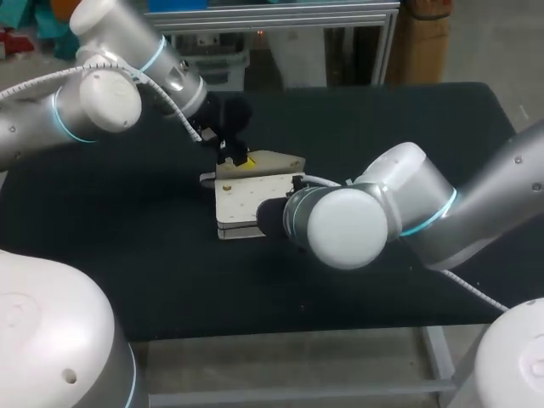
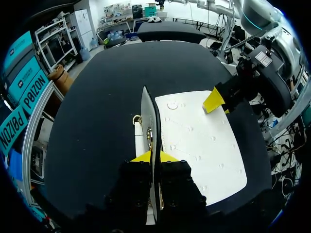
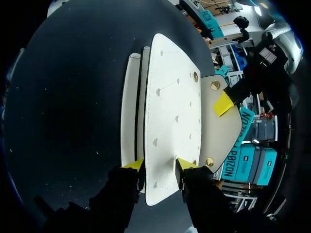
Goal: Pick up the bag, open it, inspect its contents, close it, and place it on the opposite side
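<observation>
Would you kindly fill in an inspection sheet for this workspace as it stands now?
Surface: black table.
Job's things: white bag lying mid-table, flap lifted open.
Clutter: nothing seen.
End effectors: left end effector shut on the flap; right end effector part open around the white bag's body.
Cables: white coiled cable along the left arm; thin cable trailing from the right arm.
Surroundings: nothing seen reaching over the table.

Left arm [image 1: 93,93]: enters from the left rear corner with the elbow bent, and the wrist points down toward the middle of the bench [image 1: 127,255].
Left claw [image 2: 156,156]: the yellow tips are close together and pinch the upright flap [image 2: 147,116] from both sides.
Right arm [image 1: 476,204]: enters from the right, with the forearm low and the wrist turned toward the middle.
Right claw [image 3: 159,165]: the tips are wider apart, with the bag [image 3: 170,107] between them.
</observation>
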{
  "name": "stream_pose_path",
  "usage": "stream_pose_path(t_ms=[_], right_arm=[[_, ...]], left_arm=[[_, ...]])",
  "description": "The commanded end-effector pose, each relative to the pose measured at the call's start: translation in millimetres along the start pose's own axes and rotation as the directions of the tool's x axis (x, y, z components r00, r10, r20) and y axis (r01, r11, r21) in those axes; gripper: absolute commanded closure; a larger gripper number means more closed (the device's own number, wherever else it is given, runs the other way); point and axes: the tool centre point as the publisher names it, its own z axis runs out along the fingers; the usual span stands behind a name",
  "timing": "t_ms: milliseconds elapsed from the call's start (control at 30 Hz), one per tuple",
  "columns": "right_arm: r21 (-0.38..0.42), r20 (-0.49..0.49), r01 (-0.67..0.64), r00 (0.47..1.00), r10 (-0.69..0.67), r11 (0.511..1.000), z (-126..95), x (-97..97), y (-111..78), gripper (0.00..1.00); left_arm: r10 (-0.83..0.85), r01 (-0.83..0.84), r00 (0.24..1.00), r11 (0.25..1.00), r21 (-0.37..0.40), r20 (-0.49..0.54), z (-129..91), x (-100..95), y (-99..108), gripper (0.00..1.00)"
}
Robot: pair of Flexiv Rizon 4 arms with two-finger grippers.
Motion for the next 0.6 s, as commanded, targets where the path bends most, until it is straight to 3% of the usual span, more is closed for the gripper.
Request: stream_pose_path(t_ms=[33, 367, 467, 500, 533, 600], right_arm=[[0.001, 0.022, 0.004, 1.0, -0.004, 1.0, -4, 3.3, 1.3, 0.6], [-0.003, 0.011, 0.027, 1.0, -0.027, 1.0, 14, 4.4, 3.9, 0.64], [-0.005, 0.017, 0.033, 0.999, -0.032, 0.999, 17, 3.5, 3.8, 0.75], [-0.005, 0.018, 0.032, 0.999, -0.032, 0.999, 17, 3.1, 3.6, 0.84], [-0.005, 0.019, 0.032, 0.999, -0.032, 0.999, 17, 2.7, 3.4, 1.0], [-0.004, 0.019, 0.03, 0.999, -0.03, 1.0, 17, 2.1, 3.2, 1.0]], left_arm=[[0.0, 0.0, 1.0, 1.0, -0.001, 0.0, 0, -0.4, 0, 1.0], [0.054, -0.054, 0.998, 0.999, -0.005, -0.039, 2, 2.4, 2, 1.0], [0.082, -0.082, 0.996, 0.997, -0.006, -0.043, 2, 3.7, 4, 1.0], [0.079, -0.079, 0.996, 0.997, -0.008, -0.042, 2, 4.3, 4, 1.0], [0.085, -0.086, 0.996, 0.996, -0.007, -0.041, 2, 4.9, 4, 1.0], [0.11, -0.11, 0.993, 0.994, 0.0, -0.035, 0, 7.3, 4, 1.0]])
